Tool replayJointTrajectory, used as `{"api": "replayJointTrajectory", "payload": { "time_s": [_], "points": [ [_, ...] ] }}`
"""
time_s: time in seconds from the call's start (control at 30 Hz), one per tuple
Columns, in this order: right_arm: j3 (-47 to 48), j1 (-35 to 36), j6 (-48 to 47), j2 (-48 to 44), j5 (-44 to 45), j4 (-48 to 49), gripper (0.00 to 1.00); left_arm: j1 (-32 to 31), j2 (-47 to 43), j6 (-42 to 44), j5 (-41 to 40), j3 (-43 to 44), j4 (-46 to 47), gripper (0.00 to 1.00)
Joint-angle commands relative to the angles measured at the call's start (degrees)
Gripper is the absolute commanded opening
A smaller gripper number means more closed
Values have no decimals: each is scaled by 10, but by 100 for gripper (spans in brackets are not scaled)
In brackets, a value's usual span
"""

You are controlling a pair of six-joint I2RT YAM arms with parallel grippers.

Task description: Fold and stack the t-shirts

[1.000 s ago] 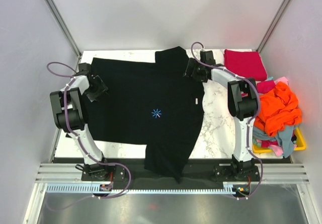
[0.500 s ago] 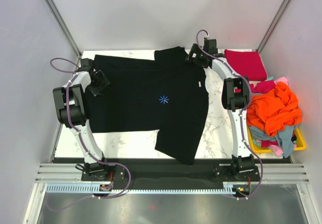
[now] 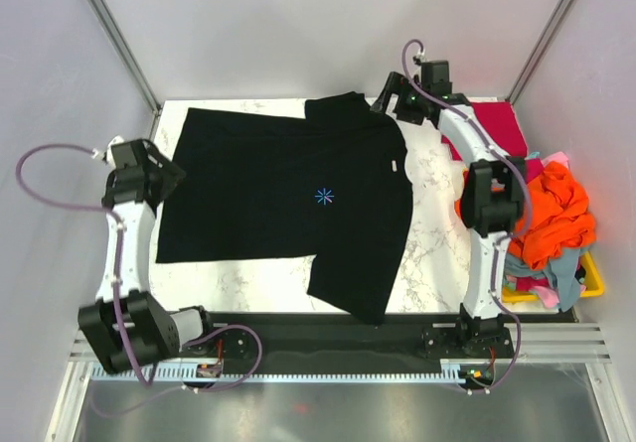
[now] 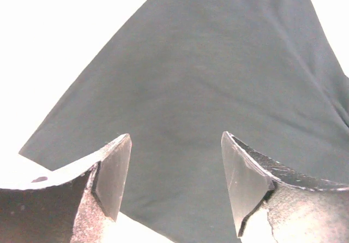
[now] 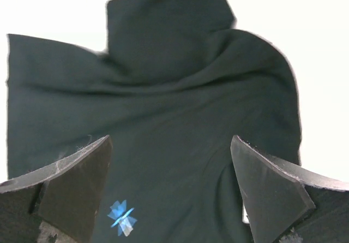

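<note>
Black cloth t-shirt (image 3: 288,189) is spread flat on the marble table (image 3: 432,238), long axis left-right. Left gripper (image 3: 162,177) and right gripper (image 3: 390,101) are seen open, empty: one at the hem edge, the other by the far sleeve.

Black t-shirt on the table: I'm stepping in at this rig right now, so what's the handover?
Left gripper: jaws open, empty, over the black t-shirt at its left edge.
Right gripper: jaws open, empty, over its far right corner.
The black t-shirt lies spread on the table, unfolded. The red t-shirt sits folded at the far right corner. The orange t-shirt, light blue t-shirt and pink t-shirt are heaped on the yellow basket.
Done: one folded. Left: fold the black one, then the heap, and stack.
</note>
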Motion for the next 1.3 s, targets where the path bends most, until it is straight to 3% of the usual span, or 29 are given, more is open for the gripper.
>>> {"api": "replayJointTrajectory", "payload": {
  "time_s": [0.0,0.07,0.17,0.33,0.53,0.77,1.0,1.17,1.27],
  "points": [
    [-110,17,18,-159,-24,45,98,27,-53,-61,-79,-92,-21,75],
    [-213,37,27,-238,-27,63,98,67,-72,-89,-69,-144,-28,80],
    [-334,78,42,-329,-26,98,98,117,-101,-124,-20,-213,-11,77],
    [-423,145,36,-424,-37,104,98,132,-136,-130,-66,-256,-1,76],
    [-574,160,67,-508,-61,136,98,152,-112,-123,-92,-289,45,75],
    [-642,160,49,-552,-71,123,98,187,-80,-136,-61,-295,94,73],
    [-635,160,30,-560,-78,93,98,188,-26,-162,-60,-315,134,70],
    [-637,160,30,-582,-35,65,98,189,-22,-175,-66,-330,151,68],
    [-657,160,63,-627,22,59,98,188,-17,-177,-63,-345,173,57]
  ]
}}
